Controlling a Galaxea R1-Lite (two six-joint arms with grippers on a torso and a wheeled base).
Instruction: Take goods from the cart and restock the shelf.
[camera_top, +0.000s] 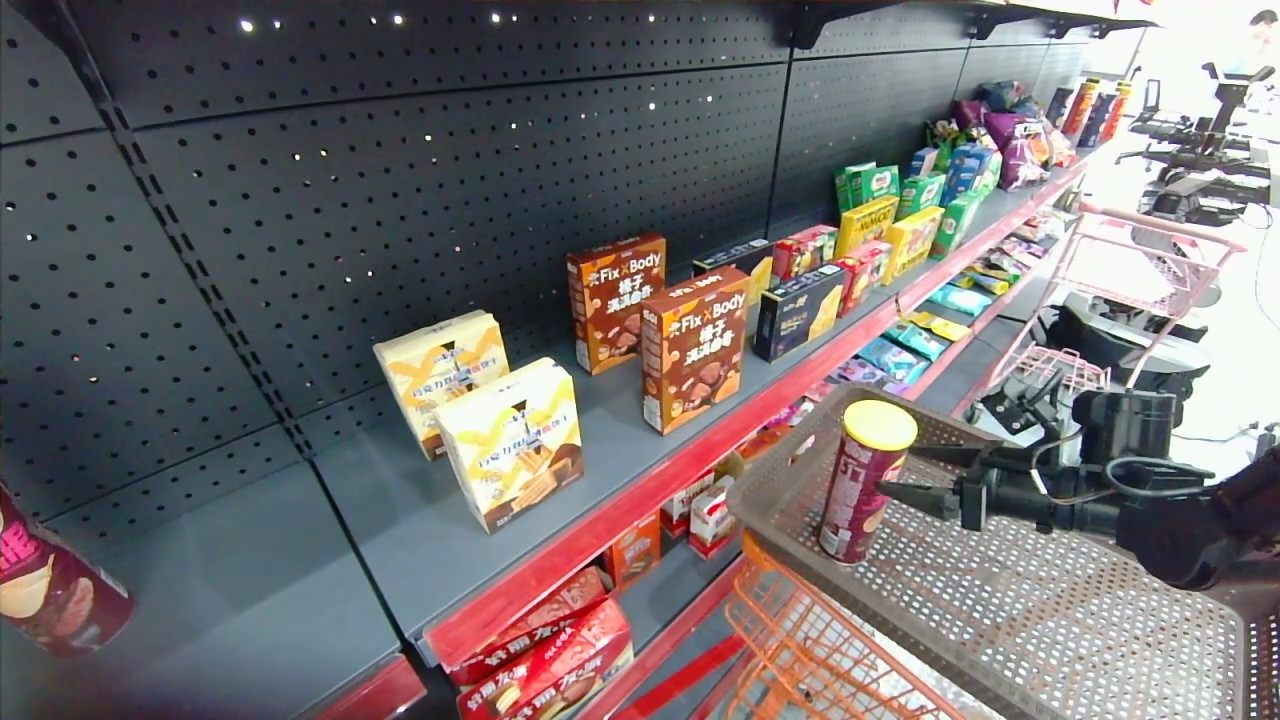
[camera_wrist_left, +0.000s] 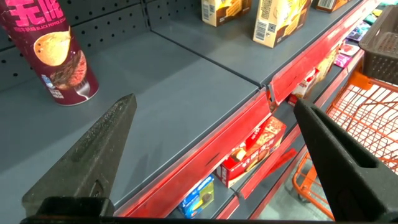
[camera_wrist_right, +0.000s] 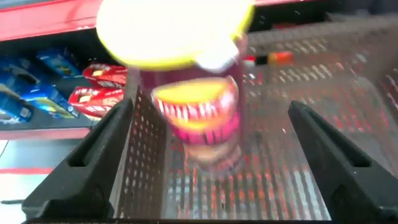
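Nearest, at the right, the cart's brown mesh basket (camera_top: 1000, 620) holds a chip can (camera_top: 865, 480). It is a tall tube with a maroon body, a yellow lid and a picture of chips on its side, standing upright near the basket's left rim. The right gripper (camera_top: 900, 470) lies level just right of it, its fingers spread wide and pointing at the can. In the right wrist view the chip can (camera_wrist_right: 199, 118) stands in line with the gap between the two fingers, with space on each side, not gripped.

Farther left, the left gripper (camera_wrist_left: 214, 102) hangs open and empty above the grey shelf (camera_wrist_left: 186, 93), near its red front edge. A second maroon can (camera_wrist_left: 62, 56) stands upright on the shelf beyond it, apart from the fingers. Farther along the shelf to the right stand cream boxes (camera_top: 510, 440), then orange-brown boxes (camera_top: 693, 345).
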